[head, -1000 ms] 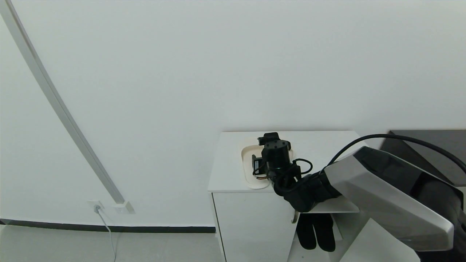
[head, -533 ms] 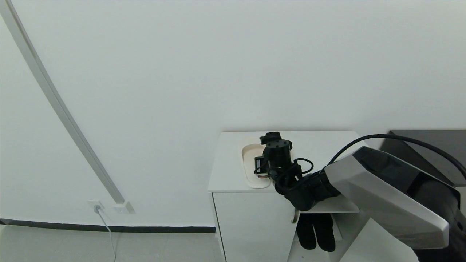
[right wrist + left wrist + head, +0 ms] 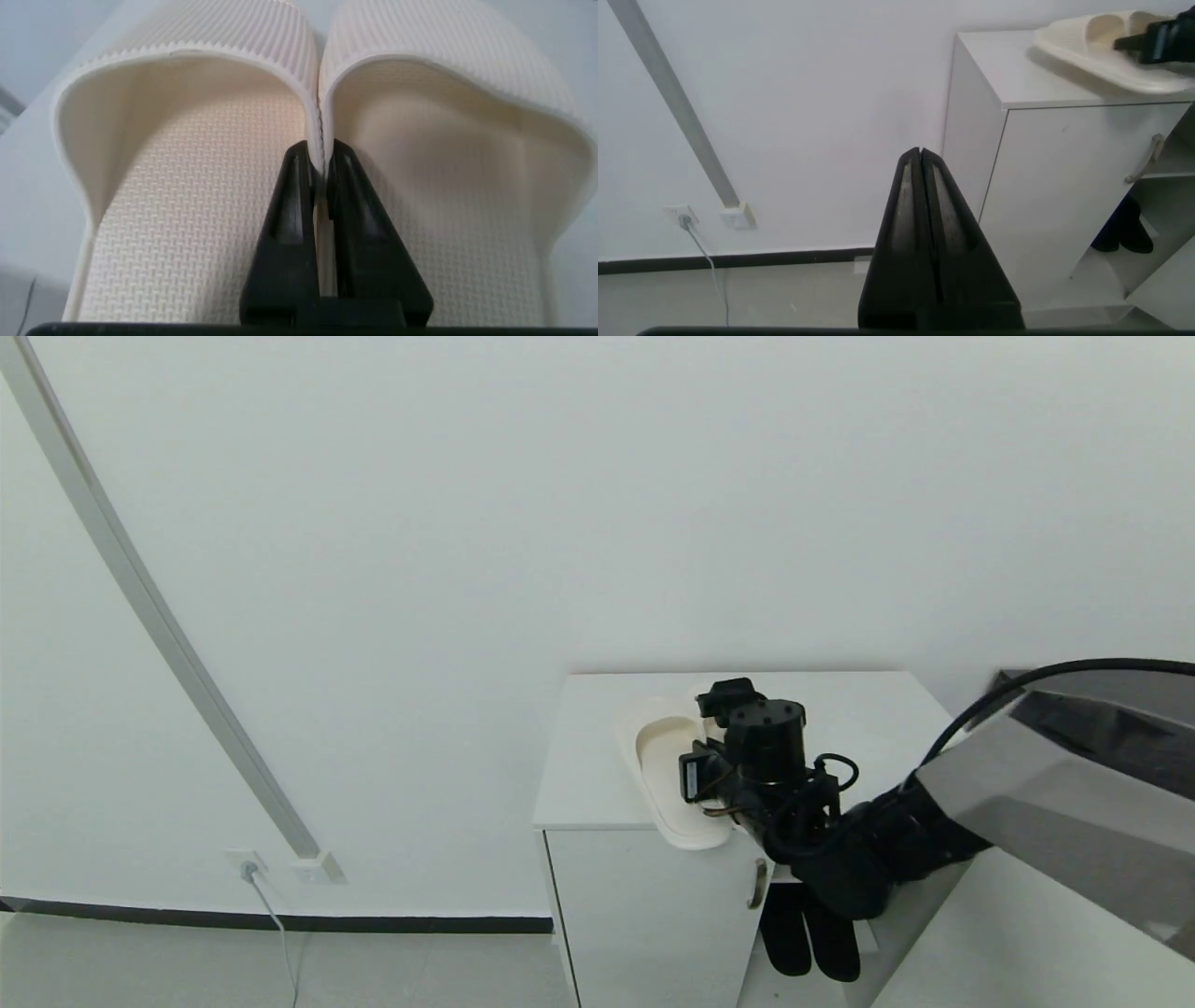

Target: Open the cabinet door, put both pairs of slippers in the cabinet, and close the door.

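Pinching two cream slippers (image 3: 187,243), one pair, by their touching inner walls in our right tool (image 3: 322,157), atop the cabinet (image 3: 644,915), heels past its front edge, one black pair (image 3: 808,933) inside the cabinet, our left tool (image 3: 921,157) pressed together, empty, well apart from the cabinet.

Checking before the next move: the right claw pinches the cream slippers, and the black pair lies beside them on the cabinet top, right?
No: the black pair is inside the open cabinet, below the top, as the head view shows. The right claw does pinch the cream slippers.
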### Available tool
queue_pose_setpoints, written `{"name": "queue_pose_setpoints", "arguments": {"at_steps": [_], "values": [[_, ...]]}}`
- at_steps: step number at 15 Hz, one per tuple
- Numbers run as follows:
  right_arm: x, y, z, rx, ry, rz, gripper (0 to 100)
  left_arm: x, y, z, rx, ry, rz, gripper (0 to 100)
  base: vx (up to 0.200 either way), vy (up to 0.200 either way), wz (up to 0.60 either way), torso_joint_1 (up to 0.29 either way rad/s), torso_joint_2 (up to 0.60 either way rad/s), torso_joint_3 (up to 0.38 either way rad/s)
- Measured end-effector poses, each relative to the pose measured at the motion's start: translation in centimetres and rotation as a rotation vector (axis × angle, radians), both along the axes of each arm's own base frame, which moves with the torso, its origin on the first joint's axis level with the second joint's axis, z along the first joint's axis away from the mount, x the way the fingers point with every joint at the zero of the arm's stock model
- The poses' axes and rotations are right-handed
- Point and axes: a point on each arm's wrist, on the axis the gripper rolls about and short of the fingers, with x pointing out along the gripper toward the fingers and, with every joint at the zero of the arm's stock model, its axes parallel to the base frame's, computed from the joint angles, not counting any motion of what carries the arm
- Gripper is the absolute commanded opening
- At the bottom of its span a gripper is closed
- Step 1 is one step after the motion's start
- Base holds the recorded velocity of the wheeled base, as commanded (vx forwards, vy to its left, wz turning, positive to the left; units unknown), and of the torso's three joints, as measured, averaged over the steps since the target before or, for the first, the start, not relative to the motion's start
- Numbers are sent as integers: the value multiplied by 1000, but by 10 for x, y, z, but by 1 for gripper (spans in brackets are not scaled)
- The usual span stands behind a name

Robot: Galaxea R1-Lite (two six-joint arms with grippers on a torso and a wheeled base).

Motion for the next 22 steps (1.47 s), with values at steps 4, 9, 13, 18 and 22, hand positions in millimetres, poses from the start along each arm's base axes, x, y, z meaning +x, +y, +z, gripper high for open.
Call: {"name": "queue_pose_setpoints", "arguments": {"at_steps": [4,9,13,18,22], "values": [[-59,-32,26,-12,-5,118,0,0,0,0,0,0,0,0,0,0,0,0,0,0],[-104,-48,54,7,-11,224,0,0,0,0,1,0,0,0,0,0,0,0,0,0],[-107,-48,68,24,-29,230,0,0,0,0,1,0,0,0,0,0,0,0,0,0],[-108,-49,71,32,-40,231,0,0,0,0,0,0,0,0,-40,0,0,0,0,0],[-110,-50,69,23,-29,232,0,0,0,0,-2,1,1,0,-200,0,0,5,5,1]]}}
